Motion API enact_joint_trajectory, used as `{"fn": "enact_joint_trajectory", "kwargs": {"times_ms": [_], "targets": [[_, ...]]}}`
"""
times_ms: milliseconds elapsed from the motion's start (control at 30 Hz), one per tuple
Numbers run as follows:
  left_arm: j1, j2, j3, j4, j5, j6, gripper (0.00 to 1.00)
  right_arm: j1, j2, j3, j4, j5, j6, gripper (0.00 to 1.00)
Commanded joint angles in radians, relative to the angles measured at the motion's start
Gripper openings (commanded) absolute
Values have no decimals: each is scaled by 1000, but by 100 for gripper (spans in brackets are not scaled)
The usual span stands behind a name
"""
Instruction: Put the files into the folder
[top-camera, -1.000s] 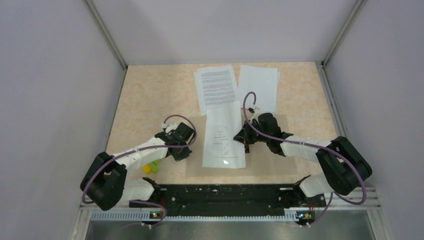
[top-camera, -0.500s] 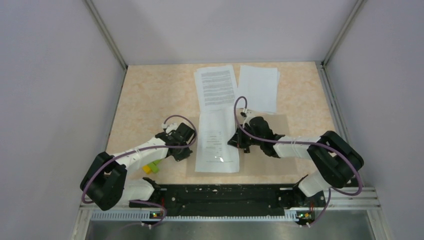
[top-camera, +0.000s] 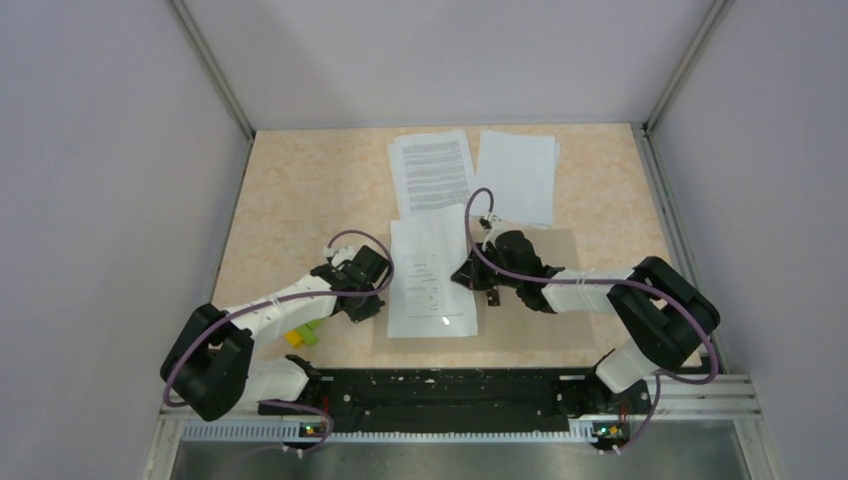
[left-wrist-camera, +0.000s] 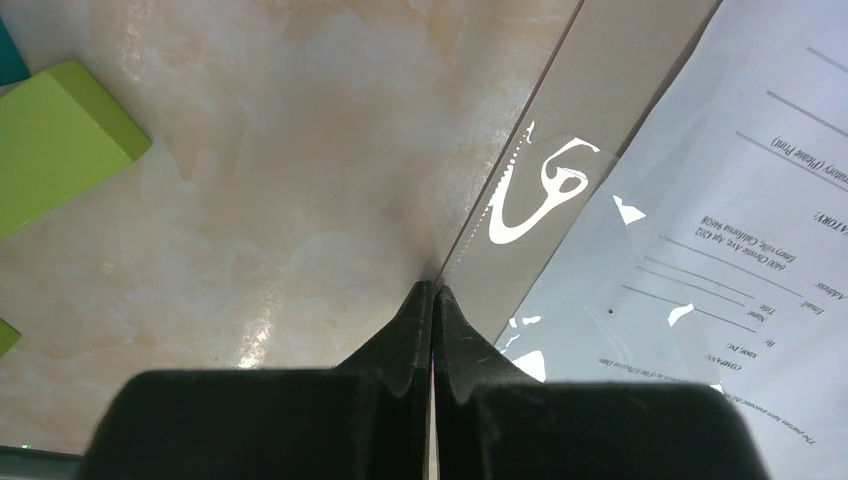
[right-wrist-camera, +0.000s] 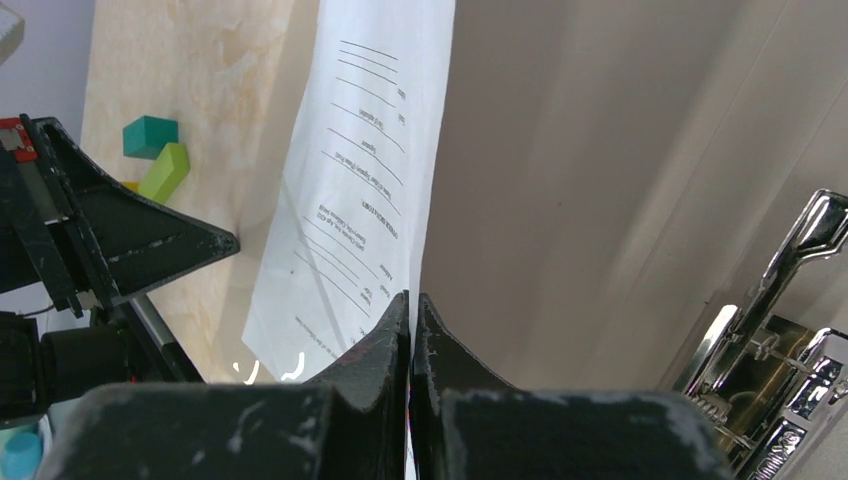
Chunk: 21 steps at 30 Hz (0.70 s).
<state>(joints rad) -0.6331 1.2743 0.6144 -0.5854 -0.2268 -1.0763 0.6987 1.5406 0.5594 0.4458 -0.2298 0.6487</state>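
**Top view:** the folder (top-camera: 530, 328) lies open and flat on the tabletop (top-camera: 300, 200). One file sheet (top-camera: 430, 290) rests on its left half, btwn the two end effectors. The left end effector (top-camera: 368, 303) sits at the folder's left edge, just left of that sheet. The right end effector (top-camera: 465, 277) is at the sheet's right edge. Two more files lie beyond the right end effector on the far side: a printed page (top-camera: 432, 172) and a plain white stack (top-camera: 517, 175) just right of it. Small blocks (top-camera: 302, 335) lie beside the left arm.

**Left wrist view:** the left end effector (left-wrist-camera: 432, 292) has its jaws pressed together w/ no gap, tips right at the folder (left-wrist-camera: 590, 110) edge. Can't tell if that edge is pinched btwn them. The file sheet (left-wrist-camera: 730, 230) is ahead and to the right, text upside down, w/ glare on a clear film near its corner. A green block (left-wrist-camera: 60, 140) lies well off to the left on the tabletop (left-wrist-camera: 300, 180).

**Right wrist view:** the right end effector (right-wrist-camera: 411, 300) is clamped tight on the edge of the file sheet (right-wrist-camera: 365, 190), which runs ahead and to its left. The bare folder (right-wrist-camera: 600, 180) inner face spreads to the right. The metal clip (right-wrist-camera: 790, 330) is at the lower right. A teal block (right-wrist-camera: 150, 135) and a green block (right-wrist-camera: 165, 172) lie far left, past the sheet.
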Motion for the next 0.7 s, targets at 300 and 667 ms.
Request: {"fn": "enact_joint_trajectory", "kwargs": {"times_ms": [300, 667], "targets": [[-10, 47, -37, -24, 18, -23, 0, 46, 61, 40, 116, -12, 25, 0], [-10, 51, -33, -26, 14, -25, 0, 50, 66, 34, 96, -73, -44, 0]]}}
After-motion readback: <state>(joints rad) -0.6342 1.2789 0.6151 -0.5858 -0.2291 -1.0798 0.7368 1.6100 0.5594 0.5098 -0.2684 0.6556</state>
